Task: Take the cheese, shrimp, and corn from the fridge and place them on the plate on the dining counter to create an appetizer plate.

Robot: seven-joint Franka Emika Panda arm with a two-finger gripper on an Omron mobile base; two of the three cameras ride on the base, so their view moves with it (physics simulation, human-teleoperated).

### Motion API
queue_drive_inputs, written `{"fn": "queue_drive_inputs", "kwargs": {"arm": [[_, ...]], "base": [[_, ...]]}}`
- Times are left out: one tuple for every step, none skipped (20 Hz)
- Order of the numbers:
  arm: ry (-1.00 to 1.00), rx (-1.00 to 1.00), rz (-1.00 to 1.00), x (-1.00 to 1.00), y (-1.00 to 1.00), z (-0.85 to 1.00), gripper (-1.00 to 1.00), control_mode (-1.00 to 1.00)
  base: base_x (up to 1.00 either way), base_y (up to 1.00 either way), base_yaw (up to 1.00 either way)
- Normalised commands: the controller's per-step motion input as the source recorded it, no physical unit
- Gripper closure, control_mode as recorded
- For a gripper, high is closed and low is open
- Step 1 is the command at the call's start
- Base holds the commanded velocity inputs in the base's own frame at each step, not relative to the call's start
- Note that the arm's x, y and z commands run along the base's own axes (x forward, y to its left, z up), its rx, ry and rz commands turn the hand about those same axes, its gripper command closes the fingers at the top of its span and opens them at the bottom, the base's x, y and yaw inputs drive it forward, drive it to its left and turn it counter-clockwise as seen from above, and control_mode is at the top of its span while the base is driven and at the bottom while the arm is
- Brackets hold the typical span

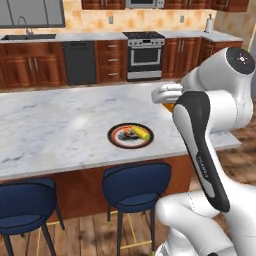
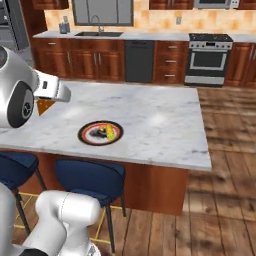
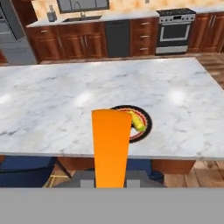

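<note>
Cheese (image 3: pixel 111 146) clamped in our fingers (image 3: pixel 110 180), hiding part of the plate (image 3: pixel 146 127) beyond; corn (image 3: pixel 138 119) and shrimp on it, surface (image 3: pixel 65 105) below.

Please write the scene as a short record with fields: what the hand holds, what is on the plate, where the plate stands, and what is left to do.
hand: shut on the cheese, above the near edge of the dining counter
plate: on the dining counter, near its front edge
on plate: the corn and the shrimp
cheese: not yet on the plate
below counter: blue stools
</note>
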Motion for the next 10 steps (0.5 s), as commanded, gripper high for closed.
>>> {"fn": "queue_drive_inputs", "kwargs": {"arm": [[0.0, 0.0, 0.0, 0.0, 0.0, 0.0, 1.0, 1.0], [0.21, 0.0, 0.45, 0.65, -0.39, -0.8, 1.0, -1.0], [0.23, 0.0, 0.43, 0.67, -0.27, -0.89, 1.0, -1.0], [0.25, 0.0, 0.38, 0.72, -0.12, -0.96, 1.0, -1.0], [0.26, 0.0, 0.35, 0.73, -0.09, -1.0, 1.0, -1.0], [0.26, -0.02, 0.33, 0.76, -0.11, -1.0, 1.0, -1.0], [0.25, -0.05, 0.3, 0.79, -0.02, -1.0, 1.0, -1.0], [0.25, -0.08, 0.27, 0.86, 0.0, -1.0, 1.0, -1.0], [0.27, -0.1, 0.24, 1.0, 0.0, -1.0, 1.0, -1.0], [0.25, -0.1, 0.22, 1.0, 0.0, -1.0, 1.0, -1.0]], "base": [[0.64, -0.5, 0.47], [0.0, 0.0, 0.0], [0.0, 0.0, 0.0], [0.0, 0.0, 0.0], [0.0, 0.0, 0.0], [0.0, 0.0, 0.0], [0.0, 0.0, 0.0], [0.0, 0.0, 0.0], [0.0, 0.0, 0.0], [0.0, 0.0, 0.0]]}}
